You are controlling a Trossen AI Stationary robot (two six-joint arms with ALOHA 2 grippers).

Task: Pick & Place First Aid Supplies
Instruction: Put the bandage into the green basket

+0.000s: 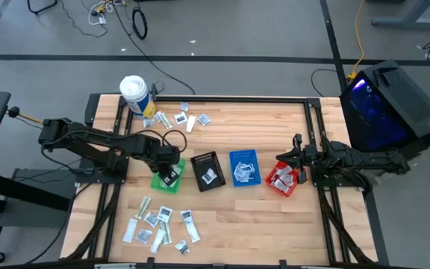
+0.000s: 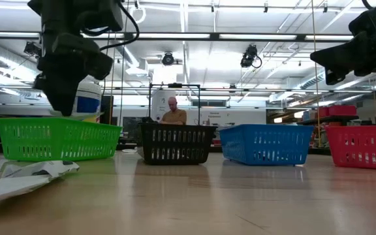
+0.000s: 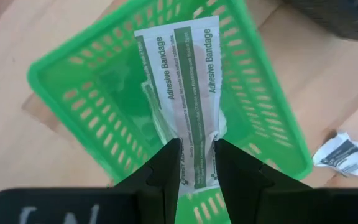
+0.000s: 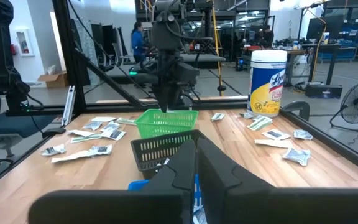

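Observation:
My left gripper (image 3: 196, 163) is above the green bin (image 3: 73, 87), shut on a white adhesive bandage packet (image 3: 185, 81) with green print. The low view shows this gripper (image 2: 62, 98) just over the bin's (image 2: 57, 138) rim. Other first aid supplies lie flat on the table in two groups: one near the front edge (image 1: 159, 224), one at the far side (image 1: 178, 119). My right gripper (image 1: 295, 155) waits shut at the table's right, beside the red bin (image 1: 284, 181); its closed fingers (image 4: 194, 163) hold nothing. My left gripper pinches the packet's near end (image 3: 196, 149) between its two fingers (image 3: 169, 163). The fingers point down from above. The packet hangs below them, lengthwise, over the inside of the green bin; whether its far end touches the bin floor, I cannot tell.
A black bin (image 1: 207, 170), a blue bin (image 1: 245, 168) and the red bin stand in a row to the right of the green one, each with packets inside. A white tub (image 1: 134, 93) stands at the far left corner. One loose sachet (image 3: 347, 155) lies beside the green bin.

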